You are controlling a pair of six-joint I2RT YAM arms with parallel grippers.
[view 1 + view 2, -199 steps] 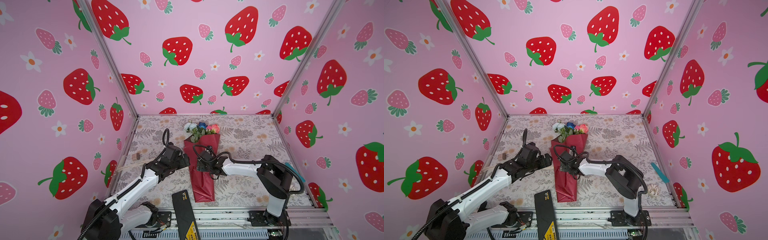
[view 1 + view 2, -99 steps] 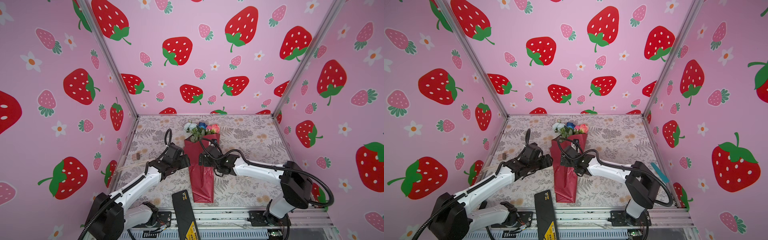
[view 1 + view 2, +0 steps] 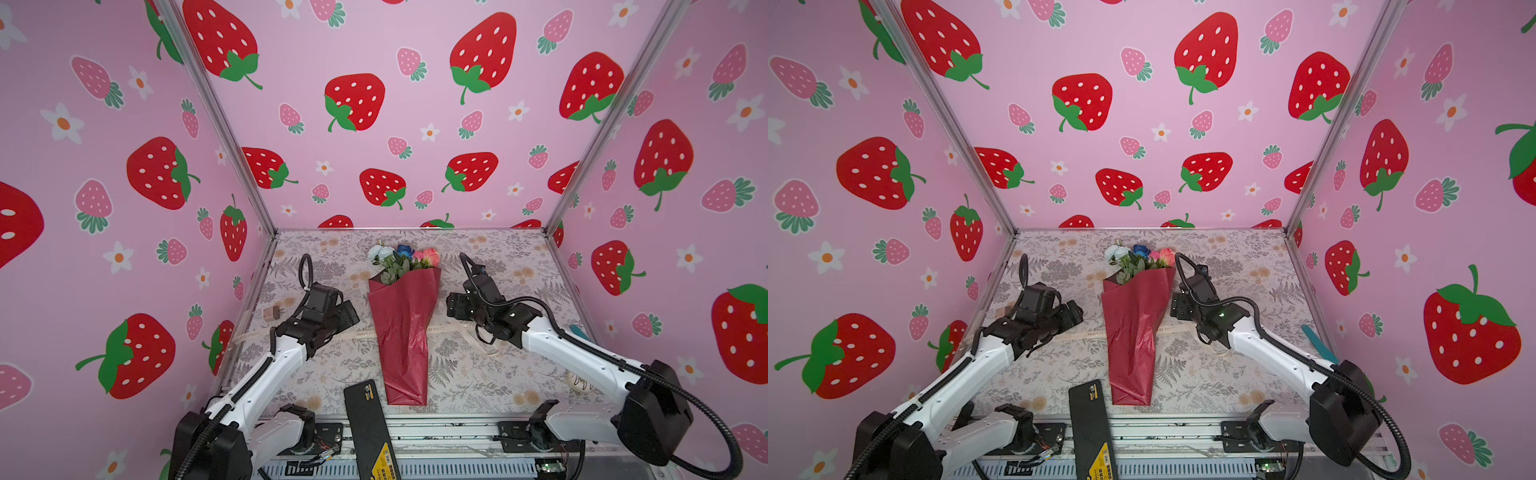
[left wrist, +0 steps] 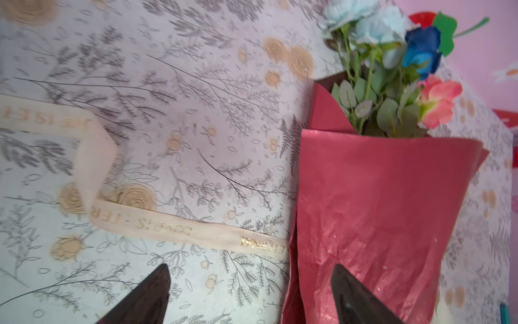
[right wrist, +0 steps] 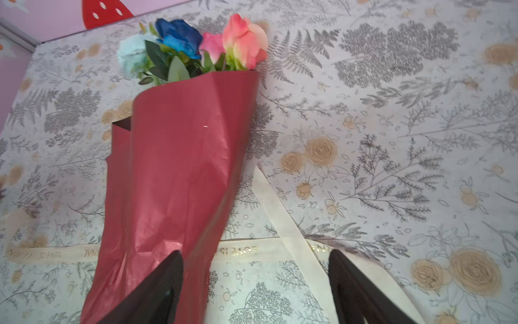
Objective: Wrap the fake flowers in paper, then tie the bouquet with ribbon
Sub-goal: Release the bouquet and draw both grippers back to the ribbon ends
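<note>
The bouquet of fake flowers [image 3: 405,328] [image 3: 1133,328] lies mid-table in dark red glossy wrap, with pale blue, dark blue and pink blooms at the far end. A cream lettered ribbon [image 3: 361,333] runs crosswise under it. My left gripper [image 3: 352,315] [image 3: 1076,313] hovers just left of the wrap, open; in the left wrist view the gripper [image 4: 250,269] spans the wrap's edge [image 4: 378,210] and the ribbon [image 4: 168,227]. My right gripper [image 3: 451,305] [image 3: 1175,305] stands open to the right of the wrap, holding nothing. The right wrist view shows this gripper [image 5: 255,252] above the ribbon [image 5: 241,250], beside the bouquet [image 5: 173,174].
A black flat device [image 3: 368,419] lies at the front edge beside the wrap's tip. A small brown block [image 3: 272,312] sits by the left wall. A teal object [image 3: 577,332] and a pale round item [image 3: 579,382] lie by the right wall. Strawberry-print walls enclose three sides.
My right gripper has pulled back from the middle of the wrap to its right side, clear of the paper. The left gripper has moved left, away from the wrap. The bouquet lies where it was.
</note>
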